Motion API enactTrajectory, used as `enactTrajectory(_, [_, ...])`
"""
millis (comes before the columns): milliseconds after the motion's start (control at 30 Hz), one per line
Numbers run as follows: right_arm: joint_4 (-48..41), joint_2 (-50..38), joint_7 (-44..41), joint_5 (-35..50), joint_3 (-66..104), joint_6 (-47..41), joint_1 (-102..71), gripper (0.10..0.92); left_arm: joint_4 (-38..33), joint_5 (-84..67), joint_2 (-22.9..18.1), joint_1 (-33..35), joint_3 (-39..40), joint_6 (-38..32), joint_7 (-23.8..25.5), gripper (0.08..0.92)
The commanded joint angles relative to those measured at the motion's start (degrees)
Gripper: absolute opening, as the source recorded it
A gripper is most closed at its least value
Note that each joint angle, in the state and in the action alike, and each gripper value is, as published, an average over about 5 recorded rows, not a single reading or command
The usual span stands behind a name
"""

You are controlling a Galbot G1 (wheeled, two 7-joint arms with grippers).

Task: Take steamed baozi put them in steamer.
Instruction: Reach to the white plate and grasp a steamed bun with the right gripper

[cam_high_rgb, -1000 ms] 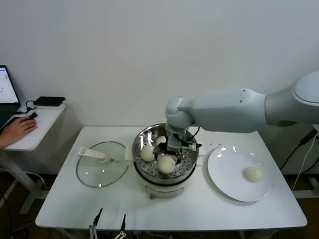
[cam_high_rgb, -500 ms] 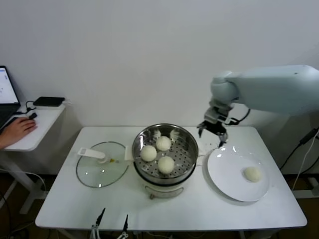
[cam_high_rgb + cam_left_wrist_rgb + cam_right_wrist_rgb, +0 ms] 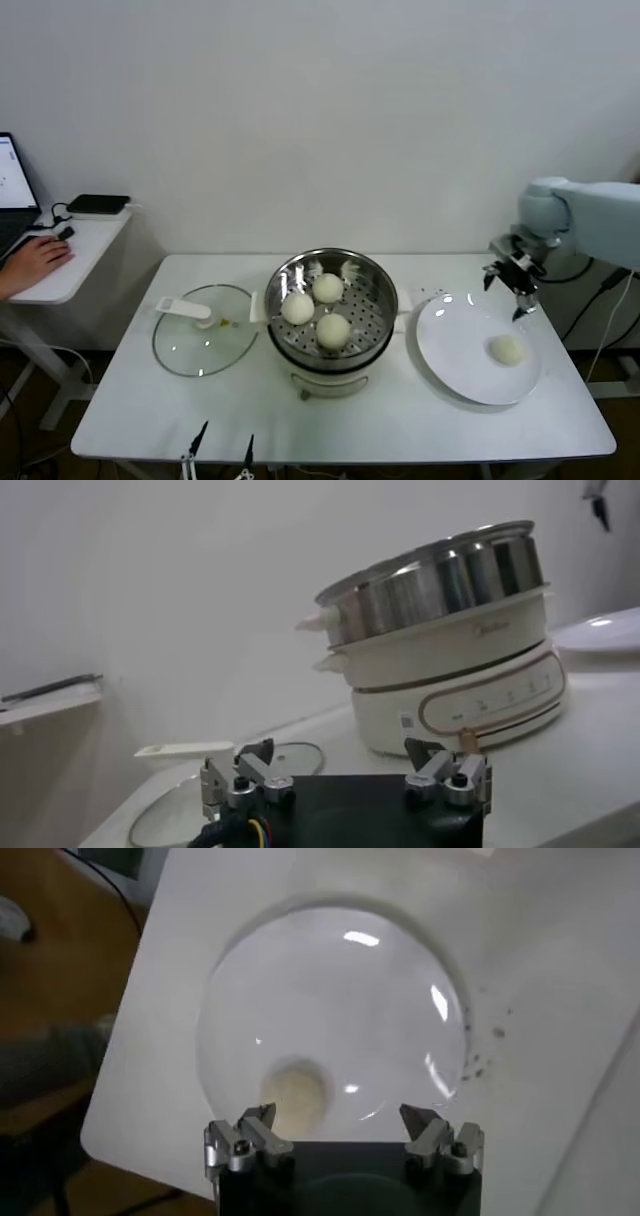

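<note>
The steamer (image 3: 375, 275) stands mid-table with three baozi on its holed tray: one at the back (image 3: 327, 288), one at the left (image 3: 297, 308), one at the front (image 3: 333, 331). The steamer also shows in the left wrist view (image 3: 440, 580). The fourth baozi (image 3: 507, 349) lies on the white plate (image 3: 455, 345); it shows in the right wrist view (image 3: 292, 1094). My right gripper (image 3: 518, 283) is open and empty, held above the plate's far edge, behind the baozi; its own view (image 3: 340, 1118) shows it over the plate (image 3: 380, 1018). My left gripper (image 3: 342, 758) is open and empty, low at the table's front.
A round glass lid (image 3: 205, 340) with a white handle (image 3: 182, 307) lies left of the steamer. A side desk (image 3: 60, 265) with a person's hand (image 3: 30, 262) stands at the far left. The wall is close behind the table.
My right gripper left the steamer, where it set down a baozi, and swung right to above the plate's far edge. Three baozi now lie uncovered in the steamer.
</note>
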Motion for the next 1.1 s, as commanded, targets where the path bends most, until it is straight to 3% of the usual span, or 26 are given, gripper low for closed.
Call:
enactTrajectory(33, [-4.5,-9.2,0.7,-7.0,10.9,-3.2,-16.0,0.823,0.2,0.4,0.1,0.2,-0.1,-0.1,0.1,0.823])
enactTrajectory(367, [-11.6,-8.1,5.6,-10.5,23.8,-1.8,-27.1,0.823,0.5,0.9,0.2,0.6,-0.3,-0.7,0.0,0.823])
enactTrajectory(933, [-11.8,-7.4,9.0,-12.3,30.5,-1.8,-34.1,0.820,0.5,1.6,0.0,0.6,-0.4,-1.1,-0.1,0.823])
enactTrajectory(1100, [-11.7,-7.0,9.6,-12.2,30.4,-1.7,-33.2,0.717,0.3,1.6,-0.1,0.7,-0.3,-1.1,-0.2,0.823])
